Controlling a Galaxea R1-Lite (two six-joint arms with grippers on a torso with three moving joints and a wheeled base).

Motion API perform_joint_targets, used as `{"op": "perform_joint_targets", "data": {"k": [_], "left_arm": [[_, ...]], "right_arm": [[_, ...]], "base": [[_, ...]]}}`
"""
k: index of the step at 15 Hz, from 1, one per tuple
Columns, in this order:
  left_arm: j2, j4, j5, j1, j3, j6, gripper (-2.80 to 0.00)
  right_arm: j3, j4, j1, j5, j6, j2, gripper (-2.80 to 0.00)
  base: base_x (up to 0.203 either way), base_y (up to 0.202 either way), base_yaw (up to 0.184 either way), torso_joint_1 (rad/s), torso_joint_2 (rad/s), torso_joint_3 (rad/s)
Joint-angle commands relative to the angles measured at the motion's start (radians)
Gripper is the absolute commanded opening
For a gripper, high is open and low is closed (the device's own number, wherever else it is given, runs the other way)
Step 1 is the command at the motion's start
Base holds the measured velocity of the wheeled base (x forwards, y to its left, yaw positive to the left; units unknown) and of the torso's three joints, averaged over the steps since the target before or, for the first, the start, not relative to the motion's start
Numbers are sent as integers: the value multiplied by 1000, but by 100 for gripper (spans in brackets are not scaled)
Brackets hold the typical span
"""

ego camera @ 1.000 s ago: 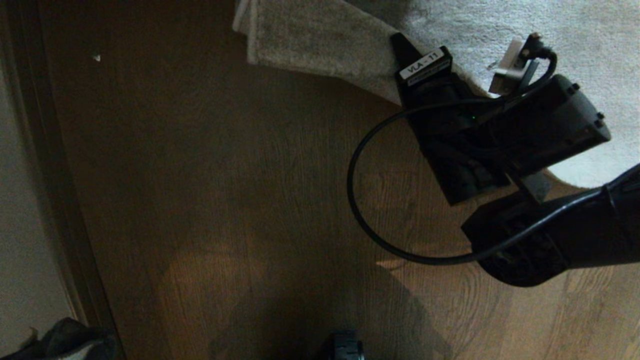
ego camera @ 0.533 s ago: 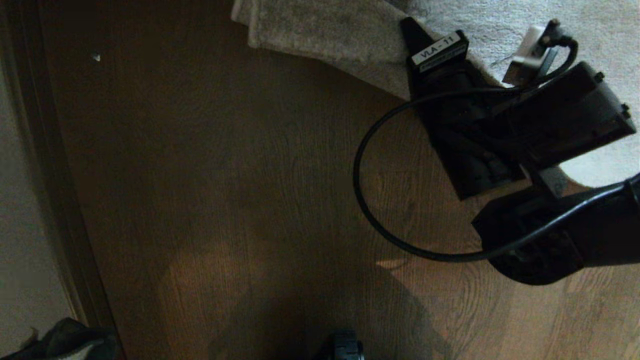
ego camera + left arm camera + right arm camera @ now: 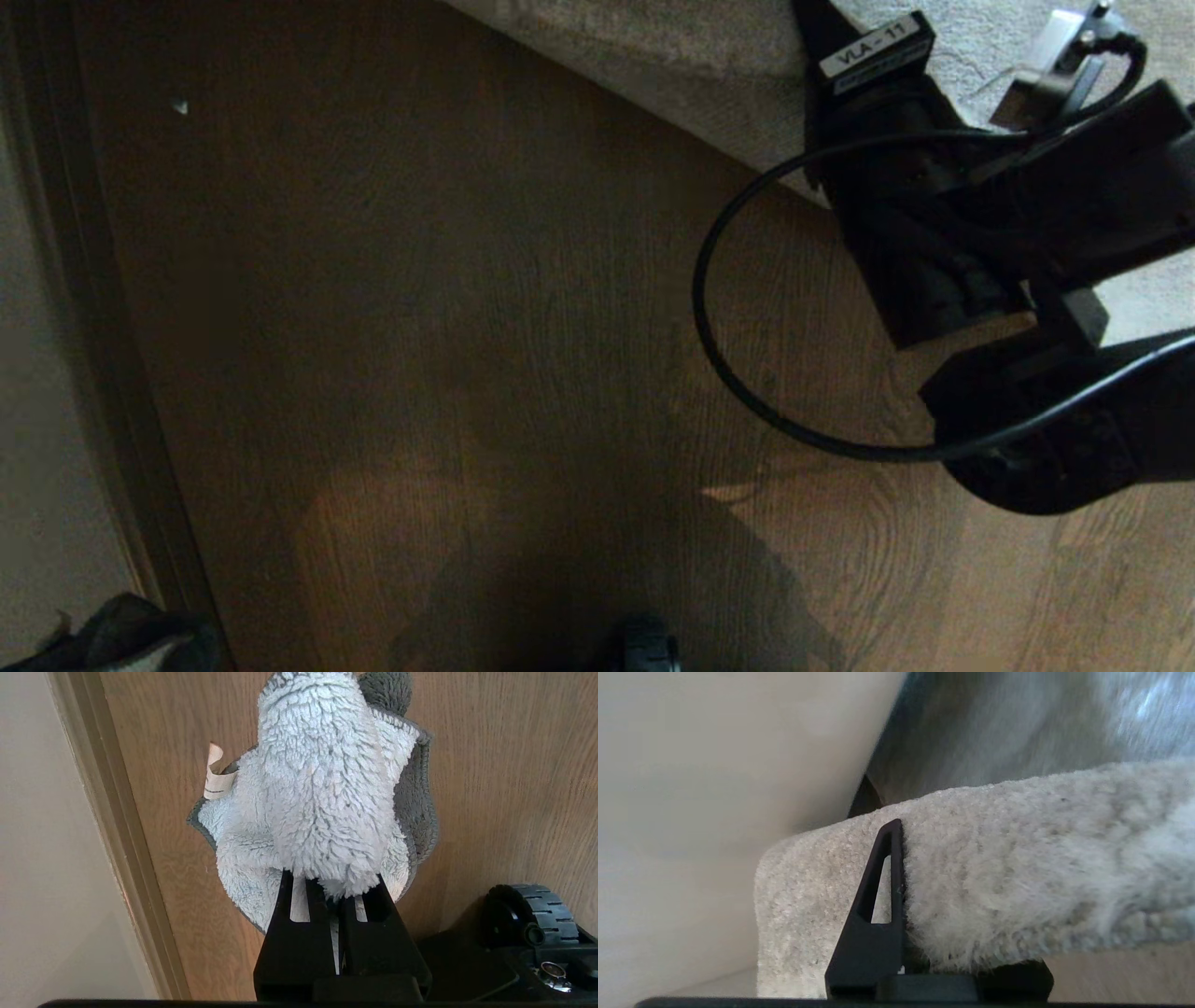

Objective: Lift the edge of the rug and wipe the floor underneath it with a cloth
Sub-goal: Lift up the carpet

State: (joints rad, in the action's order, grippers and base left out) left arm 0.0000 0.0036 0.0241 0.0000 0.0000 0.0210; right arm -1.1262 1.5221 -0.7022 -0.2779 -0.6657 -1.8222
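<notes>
1. The right gripper [image 3: 901, 896] is closed on the edge of the rug [image 3: 1017, 858]. One black finger [image 3: 878, 896] lies on the pile side. The other finger is hidden under the rug.
2. In the head view the rug [image 3: 709, 75] is at the top right, and the right arm covers a part of its edge. A black cable [image 3: 747, 373] loops from this arm over the floor [image 3: 420, 327].
3. The left gripper [image 3: 334, 896] is closed on the cloth [image 3: 322, 798]. The cloth hangs over the floor [image 3: 504, 788], near the baseboard [image 3: 121, 835] and the pale wall [image 3: 42, 858]. A small label [image 3: 216, 772] sticks out from its side.
4. A black wheel [image 3: 532, 914] of the base is seen beside the left gripper.
5. In the head view a small pale speck [image 3: 180, 107] lies on the floor at the upper left. At the bottom left corner a dark soft thing [image 3: 121, 639] is cut off by the frame; I cannot tell what it is.
6. The far part of the right wrist view is blurred.
</notes>
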Motion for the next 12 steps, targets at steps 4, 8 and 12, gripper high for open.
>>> {"op": "perform_joint_targets", "data": {"k": [4,8,12], "left_arm": [[0,0,8,0,0,49,-280],[0,-4,16,0,0,116,-280],[0,-5,16,0,0,108,-280]], "right_arm": [[7,48,53,-3,-24,44,-280],[58,48,61,-1,-26,56,-280],[72,48,69,-1,-28,58,-280]], "base": [[0,0,0,0,0,0],[0,0,0,0,0,0],[0,0,0,0,0,0]]}}
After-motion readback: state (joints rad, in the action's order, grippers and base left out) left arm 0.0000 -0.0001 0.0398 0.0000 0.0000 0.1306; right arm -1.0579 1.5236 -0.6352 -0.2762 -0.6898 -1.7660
